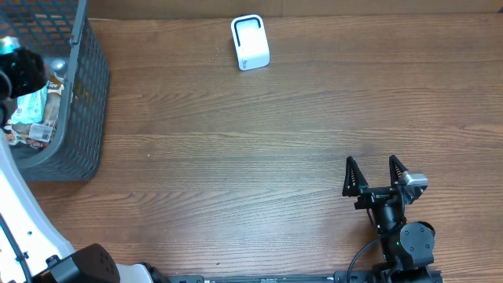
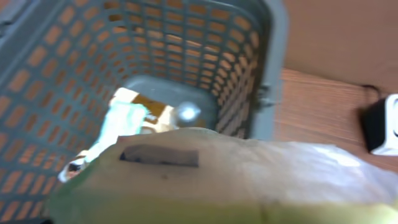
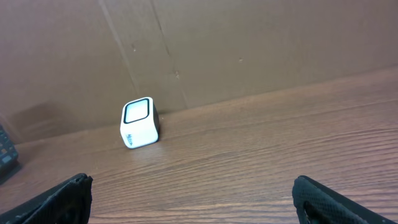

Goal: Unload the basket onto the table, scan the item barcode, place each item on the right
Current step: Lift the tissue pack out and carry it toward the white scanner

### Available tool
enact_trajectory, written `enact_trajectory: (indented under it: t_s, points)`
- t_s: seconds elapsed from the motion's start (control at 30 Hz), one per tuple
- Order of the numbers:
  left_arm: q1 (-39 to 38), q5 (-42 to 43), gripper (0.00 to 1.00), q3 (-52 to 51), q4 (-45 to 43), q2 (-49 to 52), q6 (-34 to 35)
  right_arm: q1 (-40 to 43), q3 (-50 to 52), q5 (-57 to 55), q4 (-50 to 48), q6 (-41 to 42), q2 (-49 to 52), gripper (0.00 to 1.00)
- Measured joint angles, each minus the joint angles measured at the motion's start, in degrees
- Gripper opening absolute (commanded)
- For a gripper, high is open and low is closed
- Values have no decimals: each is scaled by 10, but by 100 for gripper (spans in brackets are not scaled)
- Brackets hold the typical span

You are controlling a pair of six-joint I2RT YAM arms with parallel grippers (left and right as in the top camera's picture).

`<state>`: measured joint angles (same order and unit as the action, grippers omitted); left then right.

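A pale beige and yellow-green packet, the item (image 2: 236, 174), fills the bottom of the left wrist view, blurred and very close, with a dark rectangular patch (image 2: 159, 157) on its upper face. It hangs above the grey basket (image 2: 186, 37), and my left gripper (image 1: 20, 72) is shut on it, fingers hidden behind it. The white scanner with a black window (image 1: 250, 42) stands at the table's far edge, also in the right wrist view as the scanner (image 3: 139, 122). My right gripper (image 1: 376, 177) rests open near the front right, nothing between its fingers (image 3: 68, 199).
The grey mesh basket (image 1: 86, 94) sits at the far left and holds other packets (image 1: 35, 110) and a shiny round thing (image 2: 185, 113). A brown wall runs behind the scanner. Bare wooden tabletop (image 1: 236, 157) lies between basket, scanner and right arm.
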<state>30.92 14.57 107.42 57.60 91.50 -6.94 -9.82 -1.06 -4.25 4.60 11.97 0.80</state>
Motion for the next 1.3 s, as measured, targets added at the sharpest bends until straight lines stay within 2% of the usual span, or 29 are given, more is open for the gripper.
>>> enact_trajectory:
  t_s: [0.27, 0.9, 1.3]
  points:
    - [-98, -10, 40, 0, 21, -2, 15, 0, 0, 0, 0, 0, 0, 100]
    - [-379, -115, 39, 0, 42, 5, 81, 0, 0, 0, 0, 0, 0, 100]
    - [-501, -136, 45, 0, 39, 131, 176, 0, 0, 0, 0, 0, 0, 100]
